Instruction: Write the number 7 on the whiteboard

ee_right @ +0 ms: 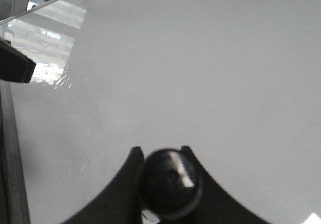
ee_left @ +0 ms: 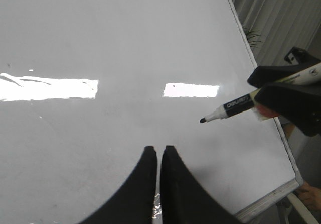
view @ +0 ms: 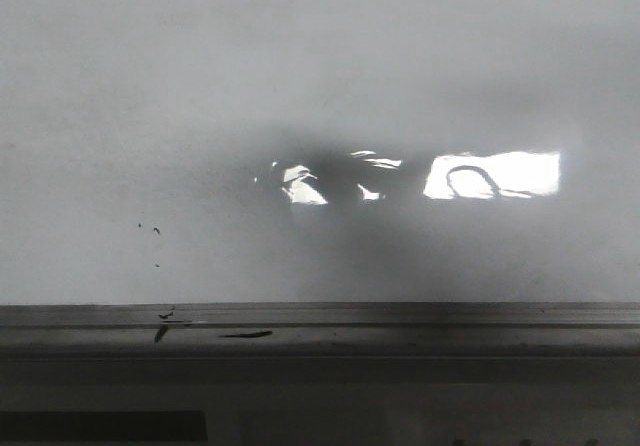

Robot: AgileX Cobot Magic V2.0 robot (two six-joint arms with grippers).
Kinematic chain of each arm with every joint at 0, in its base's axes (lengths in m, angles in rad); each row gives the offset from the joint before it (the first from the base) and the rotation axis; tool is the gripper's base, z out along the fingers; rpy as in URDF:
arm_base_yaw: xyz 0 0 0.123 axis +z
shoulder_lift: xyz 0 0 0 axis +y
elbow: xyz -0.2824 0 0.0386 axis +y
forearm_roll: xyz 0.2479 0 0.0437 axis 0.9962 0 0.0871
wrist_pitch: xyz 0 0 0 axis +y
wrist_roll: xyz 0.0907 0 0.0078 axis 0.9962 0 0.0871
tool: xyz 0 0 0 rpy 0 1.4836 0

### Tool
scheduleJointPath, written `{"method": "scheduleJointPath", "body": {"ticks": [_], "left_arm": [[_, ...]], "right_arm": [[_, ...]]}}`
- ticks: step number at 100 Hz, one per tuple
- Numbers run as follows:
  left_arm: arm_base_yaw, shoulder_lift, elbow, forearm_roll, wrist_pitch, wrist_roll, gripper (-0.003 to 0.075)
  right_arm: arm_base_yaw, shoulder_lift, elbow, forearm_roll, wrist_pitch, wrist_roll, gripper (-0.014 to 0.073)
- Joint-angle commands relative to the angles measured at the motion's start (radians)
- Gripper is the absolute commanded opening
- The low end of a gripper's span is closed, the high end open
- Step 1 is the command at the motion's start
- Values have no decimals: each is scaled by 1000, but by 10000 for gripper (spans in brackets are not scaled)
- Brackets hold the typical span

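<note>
Marker butt fills the right claw (ee_right: pixel 165 181), which is clenched on the marker (ee_left: pixel 228 108).
Its tip hovers off the blank whiteboard (ee_left: pixel 125 43); no number 7 is drawn. Left claw (ee_left: pixel 159 156) is pinched empty. Press lightly, then stroke steadily.

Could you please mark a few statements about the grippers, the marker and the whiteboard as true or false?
1. The right gripper holds a marker with its cap off. True.
2. The marker's tip is pressed on the whiteboard. False: the left wrist view shows the tip off the surface.
3. A complete 7 is already drawn on the board. False: only small dark specks show.
4. The left gripper is shut and holds nothing. True.
5. The board has a grey metal edge rail. True.
</note>
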Motion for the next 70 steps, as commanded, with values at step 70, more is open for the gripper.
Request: {"method": "scheduleJointPath", "body": {"ticks": [70], "left_arm": [[-1, 7, -28, -5, 7, -5, -20]], "right_arm": [[-87, 187, -24, 60, -148, -2, -43]]}}
